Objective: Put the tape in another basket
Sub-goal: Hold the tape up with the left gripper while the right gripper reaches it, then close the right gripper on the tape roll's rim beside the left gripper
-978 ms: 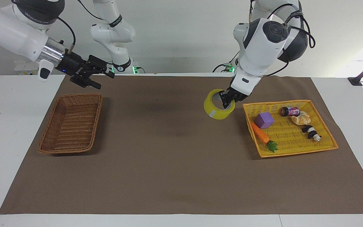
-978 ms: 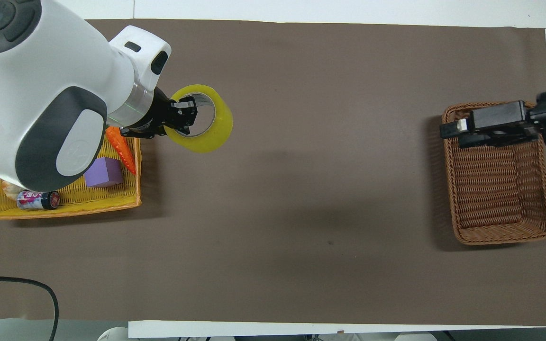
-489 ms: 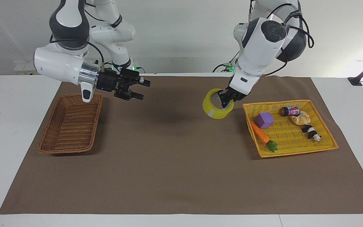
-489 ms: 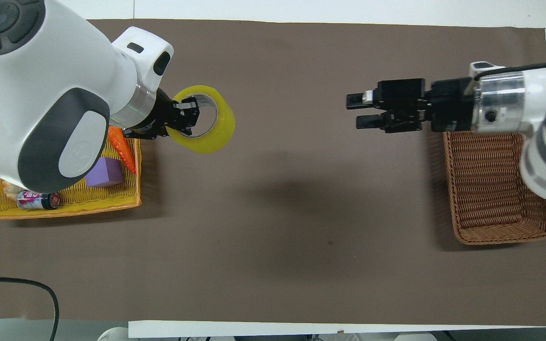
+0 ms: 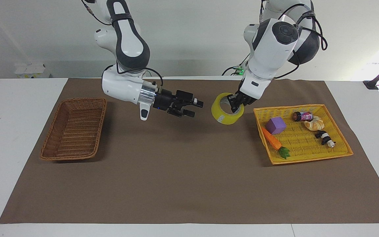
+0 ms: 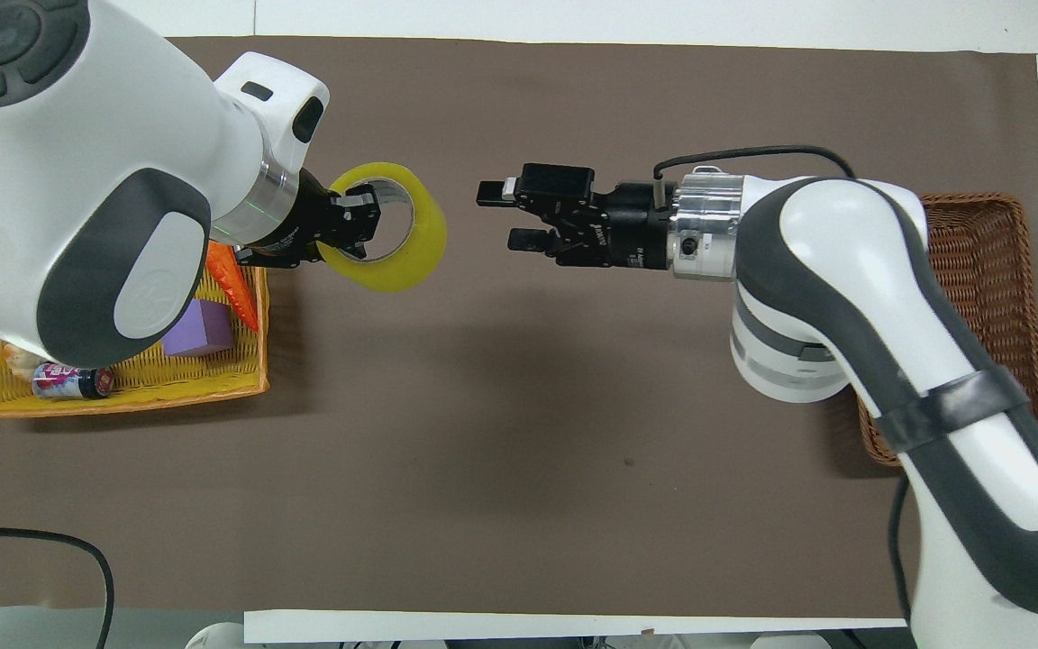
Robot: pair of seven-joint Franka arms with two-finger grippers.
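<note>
Right pincer (image 5: 196,108) has been swung from beside the basket (image 5: 74,128) to just beside the tape (image 5: 227,113), fingers spread. Tape is held aloft over bare bench (image 5: 176,171), pinched through its wall by the left pincer (image 5: 235,104).

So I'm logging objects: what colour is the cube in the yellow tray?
Purple; the cube shows best in the facing view.

Tape (image 5: 227,113): wide translucent yellow roll with a pale core, tilted, held off the mat just beside the yellow tray (image 5: 339,154). Basket (image 5: 74,129): brown woven wicker, rectangular, sloping sides, upright on the mat, well apart from the tray.
</note>
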